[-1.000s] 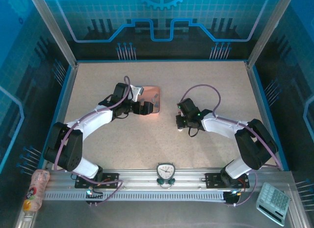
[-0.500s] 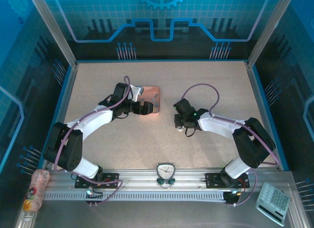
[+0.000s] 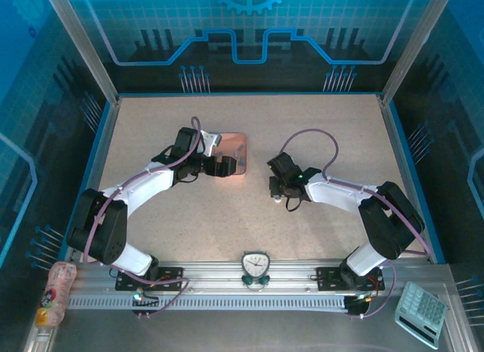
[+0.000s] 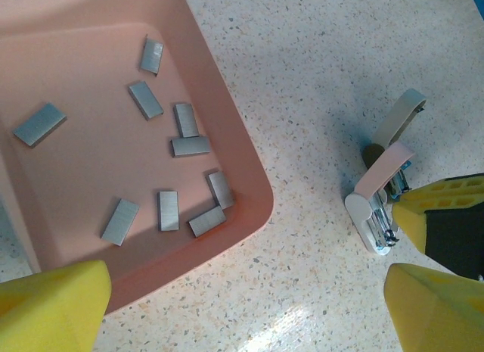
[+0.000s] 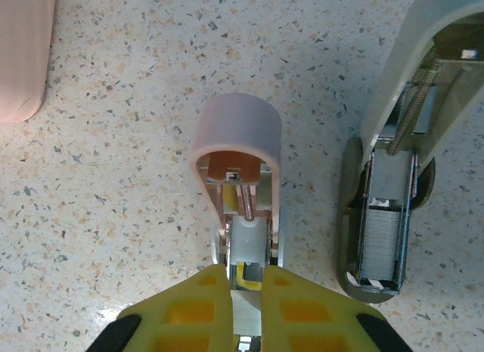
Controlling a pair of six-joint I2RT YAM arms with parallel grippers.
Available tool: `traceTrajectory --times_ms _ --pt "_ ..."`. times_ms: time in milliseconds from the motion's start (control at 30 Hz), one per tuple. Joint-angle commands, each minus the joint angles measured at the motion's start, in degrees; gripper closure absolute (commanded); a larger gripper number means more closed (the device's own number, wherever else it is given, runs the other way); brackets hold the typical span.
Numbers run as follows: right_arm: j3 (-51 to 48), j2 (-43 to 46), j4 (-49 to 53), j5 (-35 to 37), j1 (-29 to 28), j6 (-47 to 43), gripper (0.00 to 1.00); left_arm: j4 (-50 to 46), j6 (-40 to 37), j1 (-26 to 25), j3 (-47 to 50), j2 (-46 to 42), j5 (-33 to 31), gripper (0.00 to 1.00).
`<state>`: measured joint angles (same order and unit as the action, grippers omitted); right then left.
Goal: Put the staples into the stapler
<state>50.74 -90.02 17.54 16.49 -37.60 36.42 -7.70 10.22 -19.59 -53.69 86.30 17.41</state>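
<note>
The right gripper (image 5: 244, 306) pinches the tiny stapler (image 5: 236, 140) by its metal end. It looks light and slippery. The left gripper (image 4: 242, 295) hangs open, empty.

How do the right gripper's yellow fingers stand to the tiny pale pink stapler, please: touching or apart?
Touching. The right wrist view shows the right gripper shut on the tiny pale pink stapler at its silvery rear end, with no gap.
</note>
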Motion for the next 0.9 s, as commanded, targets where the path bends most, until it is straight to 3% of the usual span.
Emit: traceTrajectory --times_ms 0,867 --pt "0.0 -0.4 0.2 0.1 -1.0 0.3 0.88 -1.3 -0.3 0.6 -1.9 -0.8 1.3 0.06" --pt "-1.8 -1.4 -0.9 -0.9 -1.4 1.0 0.88 -1.3 -0.4 0.6 -1.8 -0.7 1.3 0.06"
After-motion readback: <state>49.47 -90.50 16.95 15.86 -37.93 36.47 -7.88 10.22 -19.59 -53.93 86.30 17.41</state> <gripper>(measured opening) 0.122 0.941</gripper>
